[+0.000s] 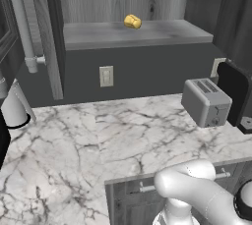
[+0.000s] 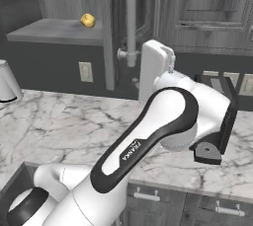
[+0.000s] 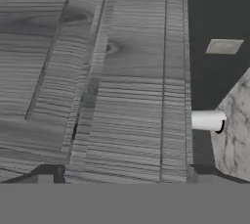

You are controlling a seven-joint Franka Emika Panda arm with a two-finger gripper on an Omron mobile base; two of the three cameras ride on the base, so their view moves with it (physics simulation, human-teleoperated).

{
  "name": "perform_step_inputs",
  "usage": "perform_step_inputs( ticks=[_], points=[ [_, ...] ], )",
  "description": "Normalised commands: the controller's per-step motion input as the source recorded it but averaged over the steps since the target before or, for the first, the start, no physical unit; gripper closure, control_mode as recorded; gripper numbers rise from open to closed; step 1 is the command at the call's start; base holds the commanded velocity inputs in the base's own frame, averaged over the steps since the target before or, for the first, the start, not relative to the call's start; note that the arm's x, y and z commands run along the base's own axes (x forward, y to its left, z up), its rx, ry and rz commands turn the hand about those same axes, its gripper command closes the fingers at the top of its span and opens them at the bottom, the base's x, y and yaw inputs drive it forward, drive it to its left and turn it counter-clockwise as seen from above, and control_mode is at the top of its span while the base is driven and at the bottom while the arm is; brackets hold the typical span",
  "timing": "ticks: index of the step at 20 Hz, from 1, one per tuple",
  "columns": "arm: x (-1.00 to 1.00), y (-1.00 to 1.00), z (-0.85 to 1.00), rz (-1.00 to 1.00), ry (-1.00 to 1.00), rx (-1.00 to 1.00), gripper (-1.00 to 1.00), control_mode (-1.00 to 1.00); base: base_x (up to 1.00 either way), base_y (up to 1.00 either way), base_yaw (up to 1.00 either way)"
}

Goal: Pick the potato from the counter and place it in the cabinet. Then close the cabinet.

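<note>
We see our arm (image 2: pixel 148 136) as glossy white rounded links with a black band bearing small white lettering, dark joint rings, and a flat white hand block.

A silver toaster (image 1: pixel 206 102) is seen at three o'clock, a wall outlet (image 1: pixel 106 76) at twelve, and a white cylindrical vessel (image 1: pixel 13 107) at nine.
</note>
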Motion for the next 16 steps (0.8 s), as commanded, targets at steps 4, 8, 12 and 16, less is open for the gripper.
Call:
perform_step_inputs(
  ticks=[4,8,12,16],
  points=[
    [0.02,0.98,0.09,0.25,-0.04,-0.05,-1.0,-1.0,0.0,0.0,0.0],
    [0.62,0.79,0.01,0.15,0.0,-0.02,-1.0,-1.0,0.0,0.0,0.0],
    [1.0,0.59,0.0,0.04,0.0,0.0,-1.0,-1.0,0.0,0.0,0.0],
    [1.0,0.58,0.0,0.0,0.0,0.0,-1.0,-1.0,0.0,0.0,0.0]
  ],
)
